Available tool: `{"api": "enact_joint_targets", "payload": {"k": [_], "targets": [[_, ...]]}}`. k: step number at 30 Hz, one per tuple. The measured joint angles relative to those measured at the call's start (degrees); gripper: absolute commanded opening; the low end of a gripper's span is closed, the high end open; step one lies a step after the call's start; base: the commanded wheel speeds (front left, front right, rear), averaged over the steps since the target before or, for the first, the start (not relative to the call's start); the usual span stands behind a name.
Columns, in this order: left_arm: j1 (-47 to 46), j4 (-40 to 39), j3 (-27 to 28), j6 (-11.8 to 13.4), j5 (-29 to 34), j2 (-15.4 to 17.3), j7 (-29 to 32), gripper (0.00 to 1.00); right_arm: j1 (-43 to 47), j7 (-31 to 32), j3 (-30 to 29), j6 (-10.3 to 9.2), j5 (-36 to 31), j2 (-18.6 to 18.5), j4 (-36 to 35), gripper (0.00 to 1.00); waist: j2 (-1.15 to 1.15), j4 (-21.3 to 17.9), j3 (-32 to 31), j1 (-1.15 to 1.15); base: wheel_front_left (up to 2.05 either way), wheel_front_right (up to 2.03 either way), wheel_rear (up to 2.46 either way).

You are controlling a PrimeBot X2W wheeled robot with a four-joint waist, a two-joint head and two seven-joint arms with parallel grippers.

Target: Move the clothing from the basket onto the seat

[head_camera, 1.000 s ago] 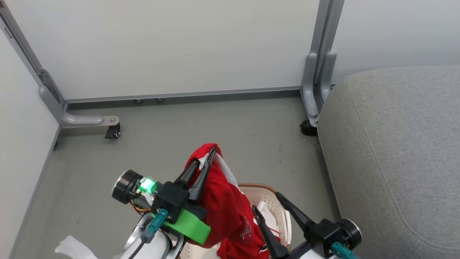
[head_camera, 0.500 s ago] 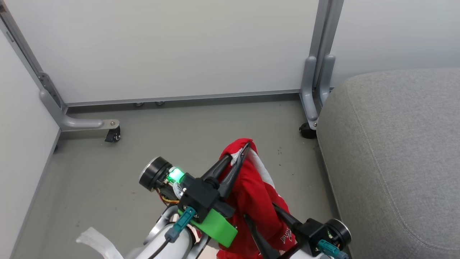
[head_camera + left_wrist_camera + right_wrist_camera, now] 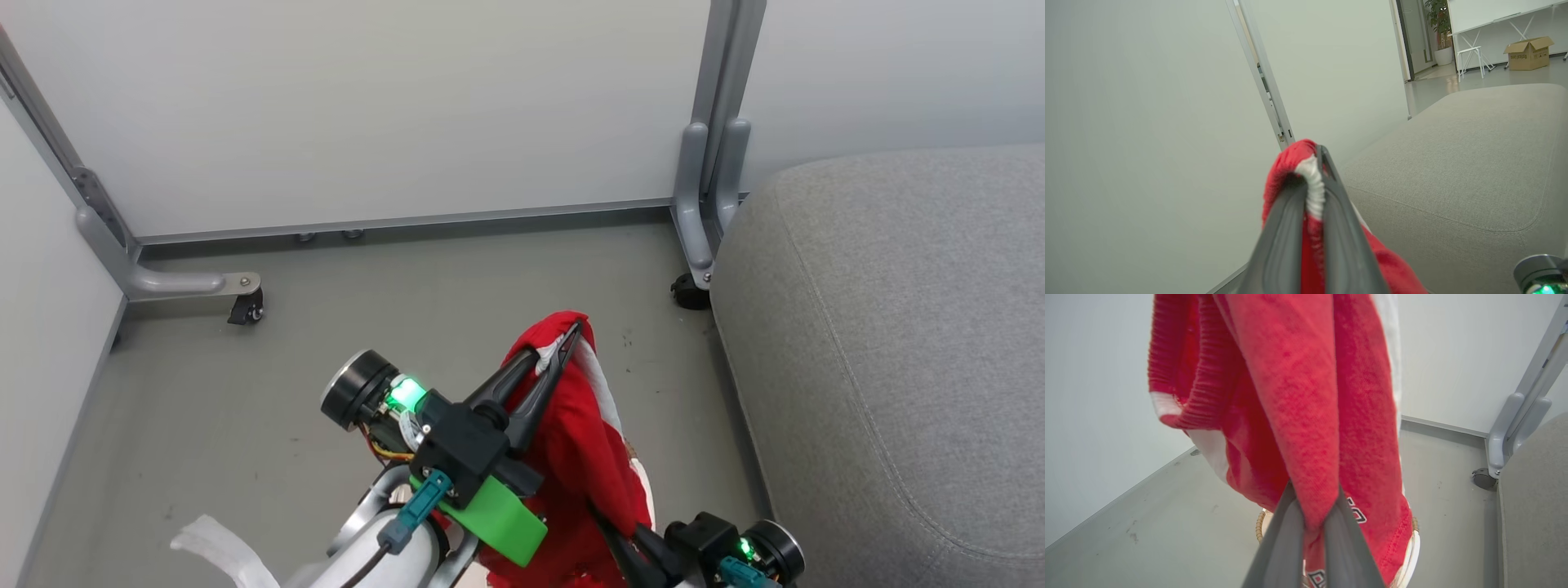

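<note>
1. We have the left gripper [image 3: 562, 347] clamped on the top of the red garment [image 3: 584, 457], right at a white-trimmed fold. Its fingers point up and to the far right.
2. The right gripper [image 3: 1314, 506] is clenched too. It pinches a lower fold of the same garment, close to the lettering by the hem.
3. The garment hangs in the air between the two grips, with a white panel running down its side.
4. The basket [image 3: 1258, 527] sits on the floor [image 3: 326, 343] right under the garment. We see only bits of its brown rim, and we cannot tell what is inside.
5. The seat [image 3: 882, 343] is to the right of the garment, near it but not touching.
6. On the far side stand pale partition panels [image 3: 367, 106] on grey feet. One caster [image 3: 245, 309] is at the far left.
</note>
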Motion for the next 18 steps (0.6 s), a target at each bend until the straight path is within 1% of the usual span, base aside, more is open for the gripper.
{"api": "enact_joint_targets", "payload": {"k": [10,11,12,13,14,15,16,18], "targets": [[0.5,0.5,0.2,0.4,-1.2,1.2,0.4,0.0,0.0,0.0,-2.2,0.0,0.3,0.0,-0.9,0.0,0.0,-0.4,0.7,0.0,0.0,0.0,0.0],[0.6,0.5,0.2,0.4,-1.4,1.3,0.5,0.09,0.0,0.0,-2.5,0.0,0.4,0.0,-1.1,0.0,0.0,-0.4,0.8,0.0,0.0,0.0,0.0],[0.6,0.7,0.2,0.4,-1.7,1.3,0.9,0.15,0.0,0.0,-2.9,0.0,0.4,0.0,-1.3,0.0,0.0,-0.4,0.9,0.0,0.0,0.0,0.0],[0.7,0.9,0.2,0.3,-2.0,1.4,1.4,0.33,0.0,0.0,-3.2,0.0,0.4,0.0,-1.5,0.0,0.0,-0.4,0.9,0.0,0.0,0.0,0.0],[0.8,1.0,0.2,0.3,-2.1,1.5,1.6,0.43,0.0,0.0,-3.3,0.0,0.4,0.0,-1.7,0.0,0.0,-0.4,1.0,0.0,0.0,0.0,0.0],[0.9,1.1,0.2,0.3,-2.1,1.6,2.0,0.84,0.0,0.0,-3.4,0.0,0.4,0.0,-1.9,0.0,0.0,-0.5,1.1,0.0,0.0,0.0,0.0],[1.0,1.2,0.2,0.3,-2.4,1.7,2.4,1.0,0.0,0.0,-3.6,0.0,0.4,0.0,-2.2,0.0,0.0,-0.5,1.1,0.0,0.0,0.0,0.0],[1.0,1.2,0.2,0.4,-2.6,1.8,2.6,1.0,0.0,0.0,-3.9,0.0,0.4,0.0,-2.4,0.0,0.0,-0.6,1.3,0.0,0.0,0.0,0.0]]}}
